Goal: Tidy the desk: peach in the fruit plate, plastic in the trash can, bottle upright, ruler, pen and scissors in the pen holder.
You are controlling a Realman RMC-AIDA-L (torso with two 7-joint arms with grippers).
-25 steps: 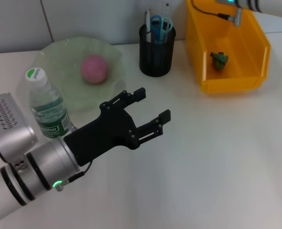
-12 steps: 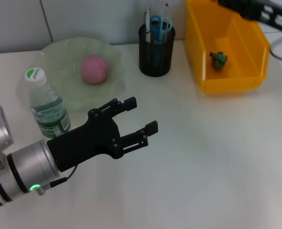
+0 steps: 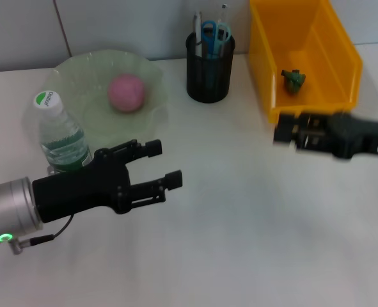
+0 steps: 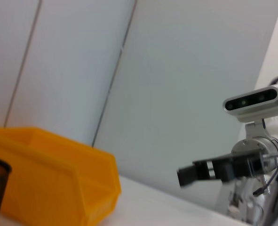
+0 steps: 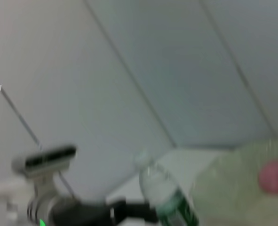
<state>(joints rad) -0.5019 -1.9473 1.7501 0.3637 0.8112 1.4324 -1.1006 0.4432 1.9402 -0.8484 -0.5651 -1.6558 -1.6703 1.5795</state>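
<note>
Pale panelled wall [image 3: 112, 25] with thin vertical seams behind everything.

No legible text on bottle [image 3: 62, 137].

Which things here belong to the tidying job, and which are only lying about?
Job: peach in fruit plate; upright bottle; pen holder with scissors; trash can holding green plastic.
Lying about: nothing else visible.

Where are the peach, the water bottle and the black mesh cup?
peach [image 3: 126, 92]: head view, middle of the pink fruit.
water bottle [image 3: 64, 144]: head view, on its green-and-white label.
pen holder [image 3: 209, 75]: head view, on its black mesh wall.
</note>
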